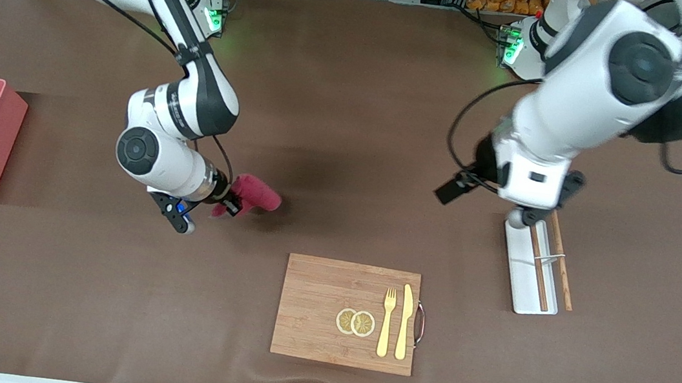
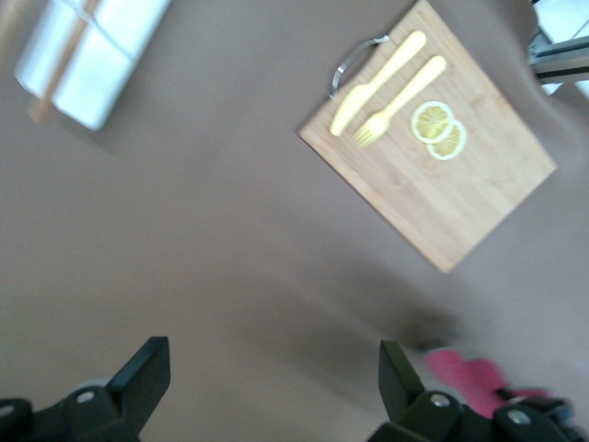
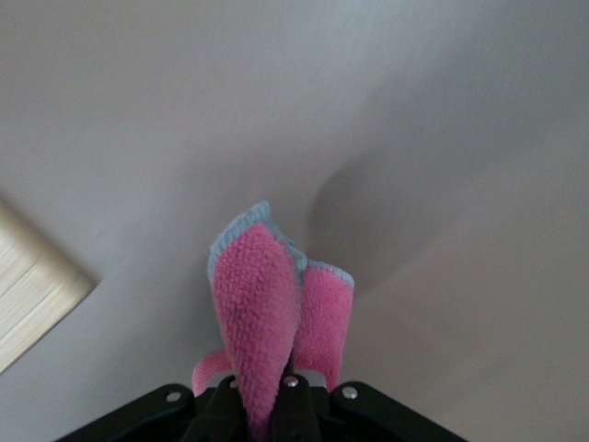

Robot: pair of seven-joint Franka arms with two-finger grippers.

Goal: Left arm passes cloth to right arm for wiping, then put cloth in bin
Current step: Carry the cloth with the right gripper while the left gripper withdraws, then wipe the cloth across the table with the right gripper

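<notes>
The deep pink-red cloth (image 1: 257, 195) is pinched in my right gripper (image 1: 228, 202), which is shut on it low over the brown table, between the bin and the cutting board. In the right wrist view the cloth (image 3: 262, 304) sticks out folded from between the fingers of the right gripper (image 3: 267, 405). The salmon-pink bin (image 1: 9, 131) stands at the right arm's end of the table. My left gripper (image 1: 523, 219) is open and empty over the white tray's end, and its fingers (image 2: 147, 373) stand wide apart. The left wrist view also shows the cloth (image 2: 465, 373).
A wooden cutting board (image 1: 314, 305) lies near the front edge with a gold fork (image 1: 387, 321), a gold knife (image 1: 405, 322) and two lemon slices (image 1: 356, 322). A white tray (image 1: 525, 279) with wooden chopsticks (image 1: 562, 264) lies toward the left arm's end.
</notes>
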